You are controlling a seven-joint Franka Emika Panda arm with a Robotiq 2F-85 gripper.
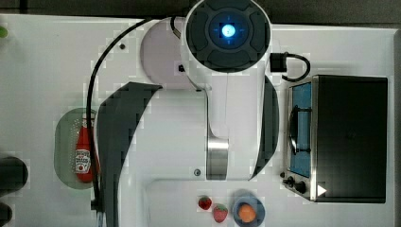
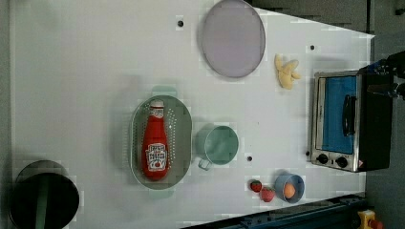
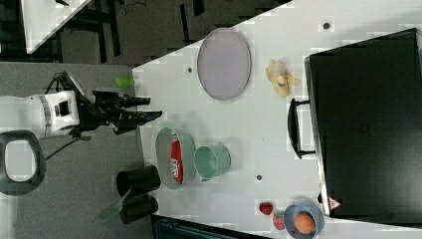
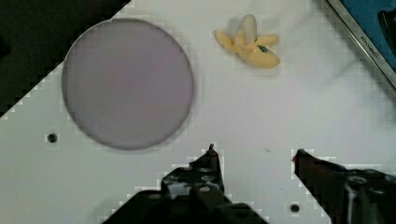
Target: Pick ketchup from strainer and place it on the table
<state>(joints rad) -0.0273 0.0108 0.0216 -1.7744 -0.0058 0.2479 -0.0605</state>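
So far nothing of the task is done, as I judge it. The ketchup lies flat inside the strainer, its white cap toward the left view's top and its label facing up. It fills most of the basket's length. The strainer itself sits on the table, with a green cup just beside it on the left view's right.

The gripper is not near the bottle. In the wrist view its two dark fingers stand apart with bare table between them, and nothing is between them. What lies under it there is a grey plate and a peeled banana, not the strainer. In the right view the gripper hangs over the table, high above the surface, and the strainer is well away from it.

So all steps are left, I think: the arm must come over the strainer, go down, close on the red body of the bottle, lift it out, and put it on a free part of the white top. There is much free table on the left view's left of the strainer. The toaster oven, the strawberries and the blue bowl stand far from the basket and should not disturb the way
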